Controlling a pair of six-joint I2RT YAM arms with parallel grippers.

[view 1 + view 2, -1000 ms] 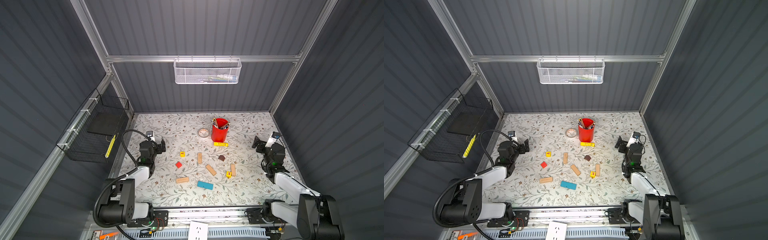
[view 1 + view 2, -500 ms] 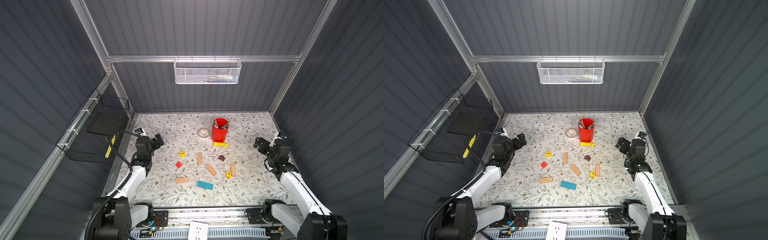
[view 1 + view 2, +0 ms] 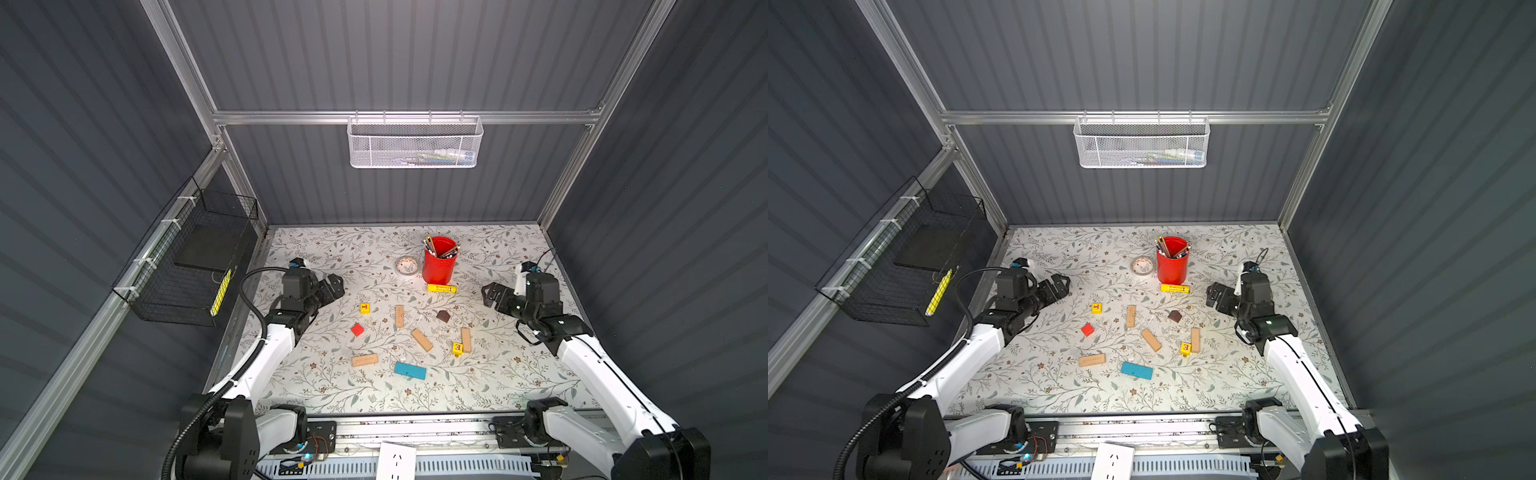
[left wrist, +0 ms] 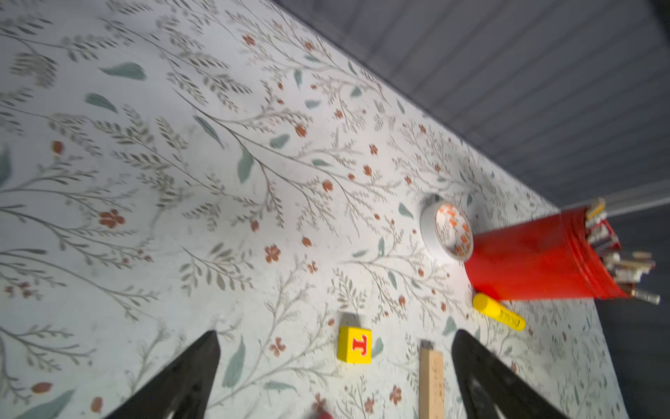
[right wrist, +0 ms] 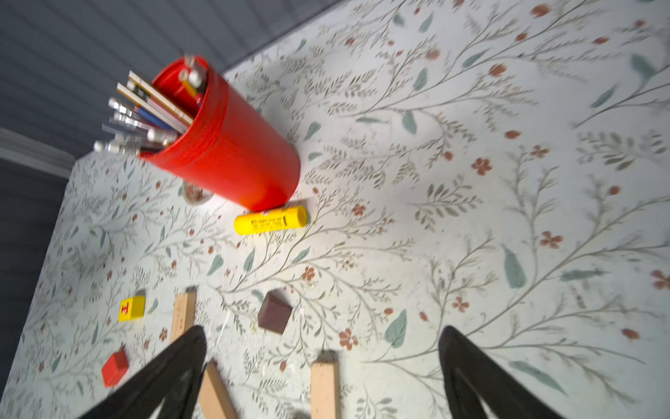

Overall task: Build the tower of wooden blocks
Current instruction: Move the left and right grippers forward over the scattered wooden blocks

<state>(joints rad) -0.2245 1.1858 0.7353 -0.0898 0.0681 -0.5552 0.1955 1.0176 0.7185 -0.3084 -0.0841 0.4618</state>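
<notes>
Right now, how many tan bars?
4 tan bars: one by the T cube, one slanted at centre, one beside the E cube, one near the teal bar. None seem hidden.

Floral table (image 3: pixel 332 395): wide bare strip along front edge. Back-left and back-right corners open too.
Tall obstacle: red cup of pencils (image 3: pixel 439 266) near middle of back edge. Tape roll (image 3: pixel 407 265) just beside it, yellow tube (image 3: pixel 441 288) lying just in front.
Centre: low blocks (image 3: pixel 422 340) scattered, mostly well apart. Red cube (image 3: pixel 357 330) and teal bar (image 3: pixel 410 370) have room all round.
Tight spot: lettered cube (image 3: pixel 457 348) touching or just beside tan bar (image 3: pixel 466 340), cannot tell which.
</notes>
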